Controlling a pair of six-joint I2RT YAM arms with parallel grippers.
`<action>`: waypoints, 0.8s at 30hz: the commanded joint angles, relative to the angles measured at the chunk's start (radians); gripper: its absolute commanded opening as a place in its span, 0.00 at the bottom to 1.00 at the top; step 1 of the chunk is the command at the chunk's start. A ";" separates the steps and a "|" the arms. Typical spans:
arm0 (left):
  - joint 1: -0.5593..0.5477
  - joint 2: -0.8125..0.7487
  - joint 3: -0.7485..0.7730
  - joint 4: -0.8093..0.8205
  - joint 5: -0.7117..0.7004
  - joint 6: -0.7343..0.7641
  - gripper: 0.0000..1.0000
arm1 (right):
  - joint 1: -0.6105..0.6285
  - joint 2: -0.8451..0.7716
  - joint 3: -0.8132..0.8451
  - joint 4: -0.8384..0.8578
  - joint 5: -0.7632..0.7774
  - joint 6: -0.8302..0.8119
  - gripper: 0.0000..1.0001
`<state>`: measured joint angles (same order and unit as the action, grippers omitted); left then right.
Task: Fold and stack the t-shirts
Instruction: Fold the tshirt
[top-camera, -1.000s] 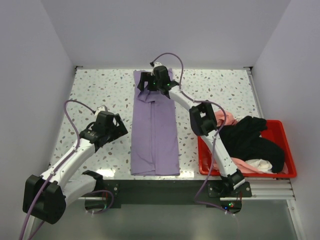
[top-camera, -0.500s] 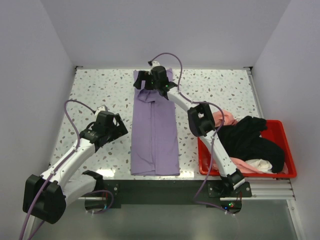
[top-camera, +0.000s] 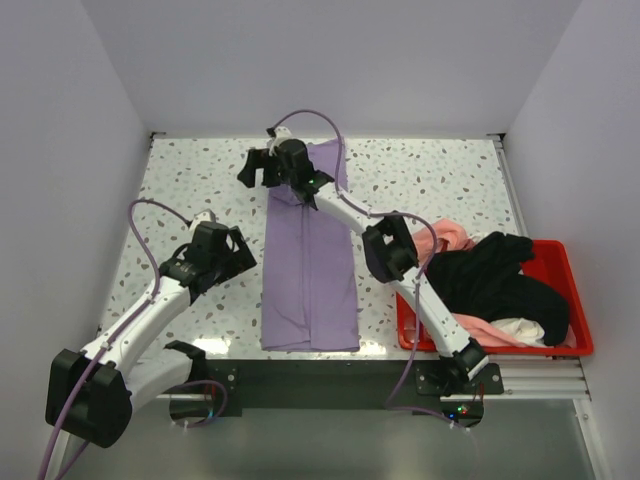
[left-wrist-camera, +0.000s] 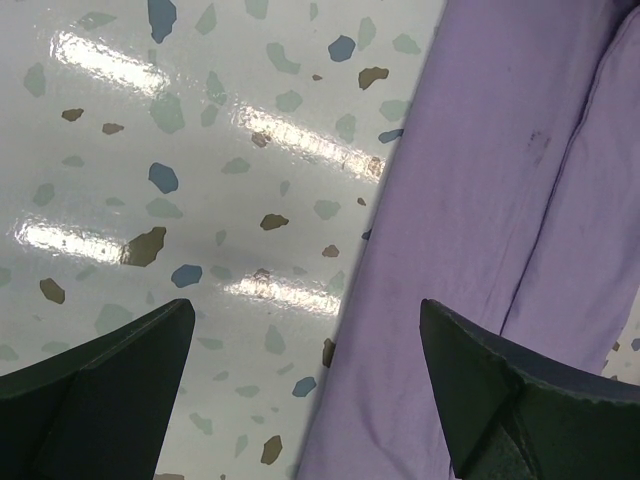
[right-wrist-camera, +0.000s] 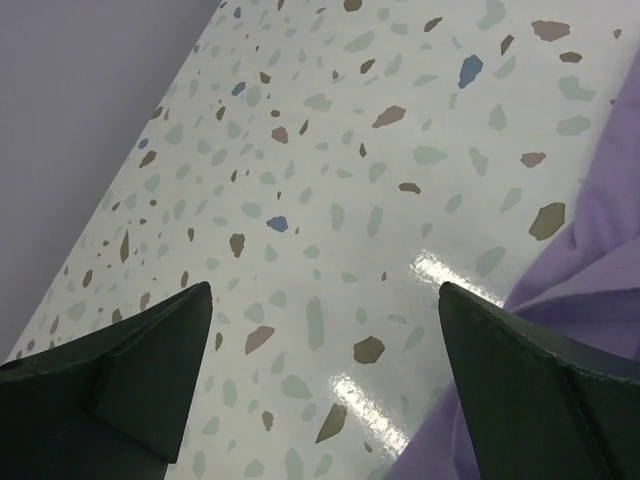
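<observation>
Though spread wide, left gripper (left-wrist-camera: 306, 302): over long lavender-purple cloth t-shirt (left-wrist-camera: 480, 200) edge and speckled table (left-wrist-camera: 150, 150).
Right gripper (right-wrist-camera: 322, 290): spread too, that shirt's corner under one jaw.
Red plastic bin (top-camera: 578, 345): heaped t-shirts (top-camera: 500, 280), far from both jaws.

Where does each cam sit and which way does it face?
Top: fixed above and behind the bases, looking down on the table; both arms show whole, shirt mid-table, bin right.
Left wrist: on the left arm, looking down at table and shirt edge; left gripper, open, at the bottom.
Right wrist: on the right arm at the shirt's far end, looking across the table to a wall; right gripper, open, at the bottom.
Shared: all see shirt and table.
</observation>
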<state>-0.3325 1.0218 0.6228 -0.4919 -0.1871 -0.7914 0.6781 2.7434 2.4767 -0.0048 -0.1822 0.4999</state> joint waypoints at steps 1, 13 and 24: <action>0.001 -0.017 0.002 0.033 -0.005 0.008 1.00 | 0.000 -0.013 0.070 0.014 0.021 -0.035 0.99; 0.001 0.101 0.135 0.159 0.017 0.007 1.00 | -0.043 -0.506 -0.244 -0.299 0.234 -0.055 0.99; -0.017 0.690 0.714 0.287 0.181 0.338 1.00 | -0.163 -1.094 -0.990 -0.420 0.375 -0.115 0.99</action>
<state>-0.3431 1.5978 1.1652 -0.2527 -0.0532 -0.6254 0.4789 1.7157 1.6108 -0.3351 0.1326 0.4438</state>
